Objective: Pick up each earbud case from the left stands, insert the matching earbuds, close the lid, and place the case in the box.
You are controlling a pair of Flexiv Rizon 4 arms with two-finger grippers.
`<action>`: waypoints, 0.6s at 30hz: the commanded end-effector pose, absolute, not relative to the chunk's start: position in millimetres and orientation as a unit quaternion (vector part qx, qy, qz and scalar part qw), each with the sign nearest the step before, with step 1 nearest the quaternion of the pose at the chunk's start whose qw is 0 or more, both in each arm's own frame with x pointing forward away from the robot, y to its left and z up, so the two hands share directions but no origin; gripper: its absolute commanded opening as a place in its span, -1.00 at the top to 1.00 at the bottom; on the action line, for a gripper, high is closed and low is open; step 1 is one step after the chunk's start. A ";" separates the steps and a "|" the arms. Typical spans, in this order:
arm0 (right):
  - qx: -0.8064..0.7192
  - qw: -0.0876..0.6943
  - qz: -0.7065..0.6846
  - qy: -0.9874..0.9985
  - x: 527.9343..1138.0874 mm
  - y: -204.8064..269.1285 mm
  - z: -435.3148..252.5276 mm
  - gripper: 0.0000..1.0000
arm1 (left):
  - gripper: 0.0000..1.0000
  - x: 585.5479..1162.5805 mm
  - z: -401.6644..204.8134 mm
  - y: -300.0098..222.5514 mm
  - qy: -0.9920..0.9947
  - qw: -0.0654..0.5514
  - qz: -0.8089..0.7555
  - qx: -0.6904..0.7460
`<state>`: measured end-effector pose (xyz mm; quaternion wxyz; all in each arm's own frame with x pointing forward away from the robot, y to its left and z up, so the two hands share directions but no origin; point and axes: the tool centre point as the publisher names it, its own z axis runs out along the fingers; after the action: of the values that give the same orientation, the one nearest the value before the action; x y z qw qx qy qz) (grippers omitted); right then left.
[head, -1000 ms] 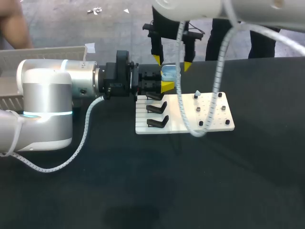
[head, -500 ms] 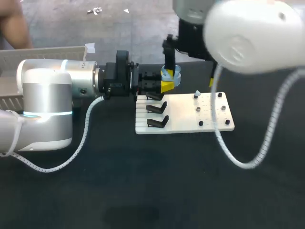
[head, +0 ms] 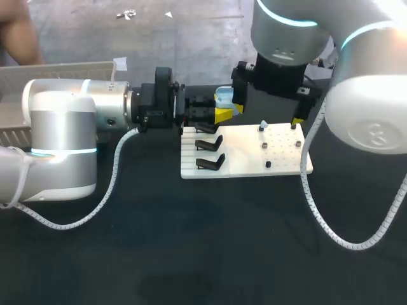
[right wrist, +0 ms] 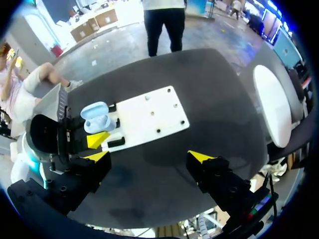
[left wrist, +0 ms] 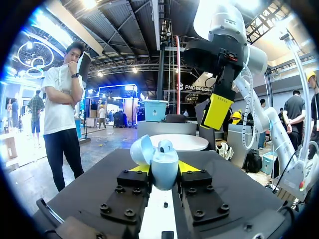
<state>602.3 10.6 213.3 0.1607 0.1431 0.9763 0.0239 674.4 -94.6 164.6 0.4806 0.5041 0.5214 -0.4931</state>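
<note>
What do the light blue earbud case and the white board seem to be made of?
The earbud case is likely smooth plastic with a soft sheen: pale highlights lie on its rounded shell. The white board seems to be rigid plastic or painted sheet, with a matte finish: flat, even white, no glare.

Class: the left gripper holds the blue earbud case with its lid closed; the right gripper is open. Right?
The lid is open, not closed; the left wrist view shows it. The left gripper holds the earbud case; the right gripper is open.
</note>
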 end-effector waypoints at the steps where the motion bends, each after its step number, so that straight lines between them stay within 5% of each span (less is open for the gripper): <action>1: 0.145 0.181 0.078 0.970 613.3 -2.7 214.8 -1.00 | 1.00 673.2 163.7 -94.8 0.520 0.484 -0.492 0.503; 18: 0.127 0.229 0.100 0.960 702.1 -40.8 200.6 -1.00 | 1.00 673.2 163.7 -94.8 0.520 0.484 -0.492 0.503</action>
<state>683.8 -45.4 214.0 0.2267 0.1273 0.9609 0.0950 674.4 -94.6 164.7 0.4805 0.5041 0.5214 -0.4930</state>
